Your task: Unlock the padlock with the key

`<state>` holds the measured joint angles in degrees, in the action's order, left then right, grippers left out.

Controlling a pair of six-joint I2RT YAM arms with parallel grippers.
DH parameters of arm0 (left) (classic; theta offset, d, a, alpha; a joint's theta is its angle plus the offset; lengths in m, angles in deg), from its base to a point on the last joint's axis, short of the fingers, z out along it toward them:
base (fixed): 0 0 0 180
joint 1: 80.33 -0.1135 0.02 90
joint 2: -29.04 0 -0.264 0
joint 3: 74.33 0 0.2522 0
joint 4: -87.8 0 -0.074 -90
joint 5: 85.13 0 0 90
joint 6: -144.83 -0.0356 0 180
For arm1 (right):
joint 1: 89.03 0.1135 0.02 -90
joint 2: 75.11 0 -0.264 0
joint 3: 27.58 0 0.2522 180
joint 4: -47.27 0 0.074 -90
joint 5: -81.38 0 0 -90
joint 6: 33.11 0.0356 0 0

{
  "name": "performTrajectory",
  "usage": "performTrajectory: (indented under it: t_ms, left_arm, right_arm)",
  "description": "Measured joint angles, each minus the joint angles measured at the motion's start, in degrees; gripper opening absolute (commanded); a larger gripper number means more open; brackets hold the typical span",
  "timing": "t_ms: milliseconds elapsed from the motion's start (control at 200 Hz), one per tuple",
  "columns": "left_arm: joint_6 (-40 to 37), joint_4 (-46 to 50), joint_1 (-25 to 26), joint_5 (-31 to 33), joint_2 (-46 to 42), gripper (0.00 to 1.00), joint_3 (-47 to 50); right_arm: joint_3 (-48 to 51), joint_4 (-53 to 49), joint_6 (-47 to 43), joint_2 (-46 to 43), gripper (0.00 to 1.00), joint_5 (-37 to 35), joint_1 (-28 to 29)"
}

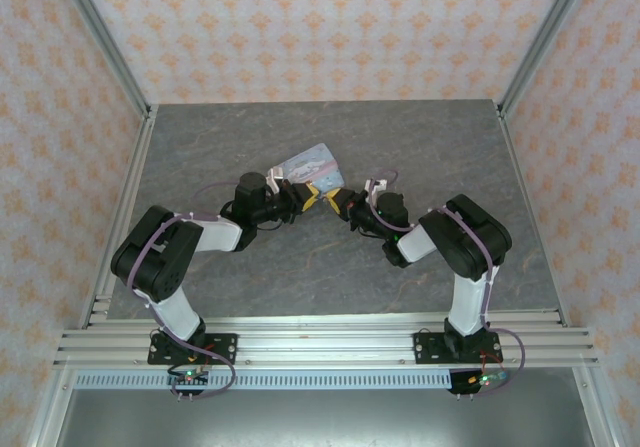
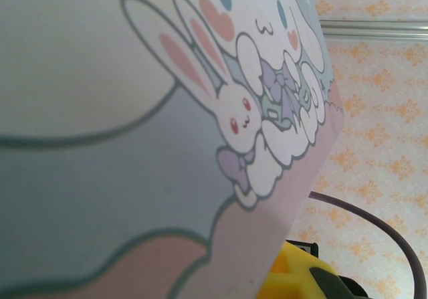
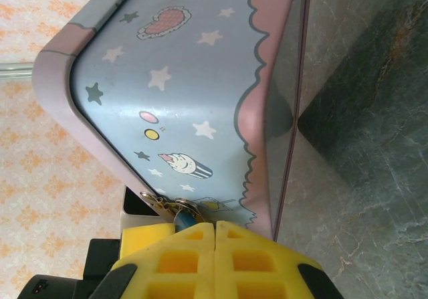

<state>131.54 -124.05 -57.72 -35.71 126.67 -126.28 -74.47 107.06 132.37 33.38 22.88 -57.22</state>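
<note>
Left tool point(image 1: 303, 199), jaws nearly shut, appears to pinch tin point(image 1: 312, 163) rim as it rests on desk point(image 3: 361, 145), presenting padlock point(image 3: 182, 212) on tin's edge at approx. 11 o'clock of fully closed right tool point(image 3: 215, 229); key not distinguishable.

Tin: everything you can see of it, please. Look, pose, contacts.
The tin is a pale blue rectangular box with rounded corners and a pink scalloped band, glossy like printed metal. Prints: a white rabbit, a floppy-eared white character, stars, a heart, a cupcake. It rests on the grey table, angled, just beyond both grippers' tips. A small metal fitting sits at its edge by the shut right gripper; whether the left gripper touches it is unclear.
</note>
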Motion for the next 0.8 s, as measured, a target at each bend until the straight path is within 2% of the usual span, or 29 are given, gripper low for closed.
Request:
performTrajectory:
  t_ms: [801]
  left_arm:
    - [-0.2, 0.42, 0.26, 2.75, -0.74, 0.0, 0.0]
  right_arm:
    - [-2.58, -0.66, 1.46, 0.63, 0.0, -0.42, 1.31]
